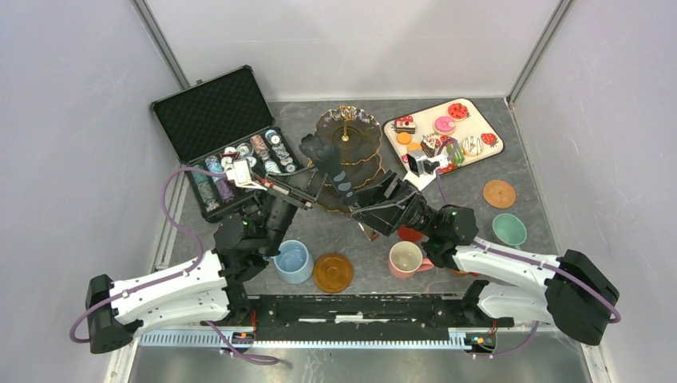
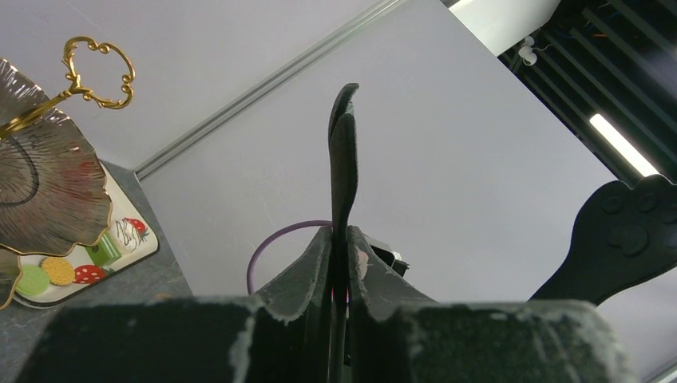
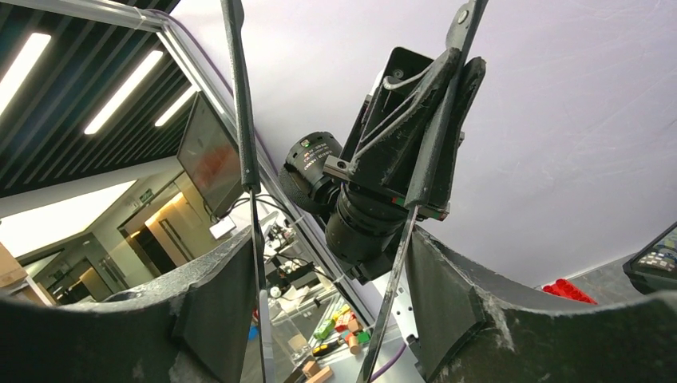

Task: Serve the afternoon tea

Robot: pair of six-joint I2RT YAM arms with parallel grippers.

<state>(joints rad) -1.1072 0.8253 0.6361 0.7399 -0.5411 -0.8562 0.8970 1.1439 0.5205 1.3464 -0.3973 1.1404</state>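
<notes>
Both arms meet above the stand, and the sweets are not yet served.

The dark three-tier stand [image 1: 346, 140] sits at 12 o'clock with its tiers seemingly bare; the toy cakes and donuts lie on the cream tray [image 1: 427, 120] at 2 o'clock. The left gripper [image 2: 343, 120] has its fingers closed on one arm of the black paw-shaped tongs and is tipped upward beside the stand. The right gripper [image 3: 347, 80] is spread wide around the arms of the tongs, facing it, which looks like a handover of the tongs. The crossed arms crowd the way to the tray. The blue mug [image 1: 293, 261], pink mug [image 1: 407, 259] and a brown coaster [image 1: 333, 273] sit at 6 o'clock, the green mug [image 1: 508, 230] at 4, and the open chip case [image 1: 231, 144] at 10.
</notes>
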